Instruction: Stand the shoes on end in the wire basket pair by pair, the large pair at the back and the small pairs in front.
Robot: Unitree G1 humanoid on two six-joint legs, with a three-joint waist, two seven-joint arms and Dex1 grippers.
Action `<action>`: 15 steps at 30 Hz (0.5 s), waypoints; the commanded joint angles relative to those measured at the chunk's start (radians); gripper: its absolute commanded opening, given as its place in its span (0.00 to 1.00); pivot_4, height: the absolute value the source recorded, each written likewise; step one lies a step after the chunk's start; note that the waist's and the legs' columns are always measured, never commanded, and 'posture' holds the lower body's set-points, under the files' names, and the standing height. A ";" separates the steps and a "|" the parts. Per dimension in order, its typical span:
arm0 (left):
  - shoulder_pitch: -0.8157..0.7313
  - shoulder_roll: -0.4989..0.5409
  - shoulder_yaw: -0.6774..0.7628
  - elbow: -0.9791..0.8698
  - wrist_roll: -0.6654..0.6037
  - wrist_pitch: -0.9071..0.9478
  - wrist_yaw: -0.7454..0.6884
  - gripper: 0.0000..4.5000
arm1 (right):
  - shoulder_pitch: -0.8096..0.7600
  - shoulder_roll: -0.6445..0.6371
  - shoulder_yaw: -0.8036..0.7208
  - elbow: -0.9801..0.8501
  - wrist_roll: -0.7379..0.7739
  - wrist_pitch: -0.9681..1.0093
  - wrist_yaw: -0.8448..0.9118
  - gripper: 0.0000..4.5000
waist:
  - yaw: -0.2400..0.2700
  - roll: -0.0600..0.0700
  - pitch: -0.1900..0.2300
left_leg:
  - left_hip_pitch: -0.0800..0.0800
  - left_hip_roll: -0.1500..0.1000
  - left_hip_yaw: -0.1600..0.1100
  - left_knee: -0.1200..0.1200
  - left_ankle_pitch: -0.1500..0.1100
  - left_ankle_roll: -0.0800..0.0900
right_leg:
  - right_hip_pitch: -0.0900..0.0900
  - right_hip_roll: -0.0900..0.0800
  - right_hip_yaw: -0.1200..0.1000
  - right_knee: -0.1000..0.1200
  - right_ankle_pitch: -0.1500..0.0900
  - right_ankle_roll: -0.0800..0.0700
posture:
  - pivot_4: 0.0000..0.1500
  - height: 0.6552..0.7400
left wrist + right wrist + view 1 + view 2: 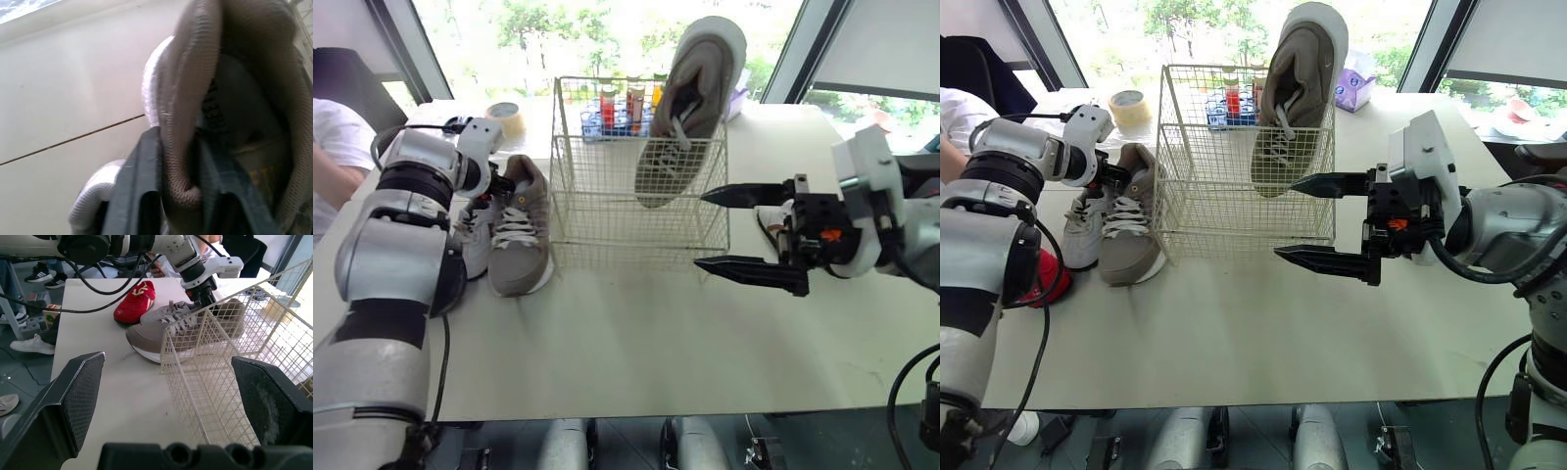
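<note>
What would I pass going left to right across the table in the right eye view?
red shoe → small light grey shoe → big grey-brown shoe → wire basket → right hand, open

The wire basket (607, 215) is open at the top, and its left and front portions are free. The upright shoe (690, 103) occupies the back right corner and projects above the rim. The left flank is obstructed: a grey shoe (521, 235) lies just beside the wall, pinched at the heel collar by the left gripper (494, 189). The right gripper (700, 229), fingers spread wide, stands near the front right corner. Bottles (622, 106) crowd the back wall. The table (636, 343) in front allows open passage.
</note>
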 commanded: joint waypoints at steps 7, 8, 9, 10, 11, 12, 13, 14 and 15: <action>-0.137 0.104 0.284 -0.034 -0.086 -0.025 0.209 0.01 | -0.018 -0.101 -0.047 0.046 0.015 -0.040 0.011 1.00 | -0.002 -0.007 0.004 | -0.001 0.000 -0.001 0.000 0.000 0.000 | -0.001 0.000 0.000 0.001 0.000 0.000 | 1.00 0.15; -0.155 0.115 0.307 -0.040 -0.094 -0.023 0.225 0.01 | -0.022 -0.107 -0.058 0.058 0.022 -0.041 0.009 1.00 | -0.002 -0.008 0.004 | -0.001 0.000 -0.001 0.000 0.000 0.000 | -0.001 0.000 0.000 0.000 0.000 0.000 | 1.00 0.15; -0.176 0.129 0.335 -0.050 -0.105 -0.034 0.246 0.01 | -0.032 -0.113 -0.075 0.073 0.039 -0.037 0.002 1.00 | -0.002 -0.008 0.004 | -0.001 0.000 -0.001 0.000 0.000 0.000 | -0.001 0.000 0.000 0.000 0.000 0.000 | 1.00 0.15; -0.200 0.147 0.362 -0.063 -0.116 -0.052 0.276 0.01 | -0.043 -0.119 -0.097 0.089 0.062 -0.028 -0.008 1.00 | -0.002 -0.008 0.004 | -0.001 0.000 0.000 0.000 0.000 0.001 | -0.001 0.000 0.000 0.000 0.000 0.000 | 1.00 0.15; -0.223 0.163 0.385 -0.079 -0.125 -0.076 0.300 0.01 | -0.054 -0.126 -0.116 0.104 0.083 -0.019 -0.020 1.00 | -0.002 -0.009 0.005 | -0.001 0.000 0.000 0.001 -0.001 0.001 | -0.001 -0.001 0.000 0.000 0.000 0.000 | 1.00 0.15; -0.248 0.177 0.421 -0.110 -0.145 -0.132 0.323 0.01 | -0.064 -0.138 -0.139 0.121 0.104 -0.008 -0.034 1.00 | -0.002 -0.008 0.005 | -0.002 0.000 0.000 0.001 -0.001 0.001 | -0.001 -0.001 0.000 0.000 0.000 0.000 | 1.00 0.15; -0.262 0.185 0.443 -0.151 -0.155 -0.201 0.330 0.01 | -0.070 -0.149 -0.157 0.134 0.114 -0.005 -0.044 1.00 | -0.002 -0.008 0.005 | -0.002 0.000 0.000 0.001 -0.001 0.001 | -0.001 -0.001 0.000 0.000 0.000 0.000 | 1.00 0.15; -0.272 0.190 0.459 -0.193 -0.163 -0.263 0.330 0.01 | -0.074 -0.163 -0.168 0.145 0.114 -0.005 -0.048 1.00 | -0.001 -0.009 0.005 | -0.002 0.000 0.000 0.000 -0.001 0.001 | -0.002 -0.001 0.000 0.000 0.000 0.000 | 1.00 0.15; -0.280 0.190 0.478 -0.231 -0.178 -0.296 0.329 0.01 | -0.075 -0.180 -0.172 0.156 0.109 -0.006 -0.048 1.00 | -0.001 -0.009 0.005 | -0.002 0.000 0.000 0.000 -0.001 0.001 | -0.002 -0.001 0.000 0.000 0.000 0.000 | 1.00 0.15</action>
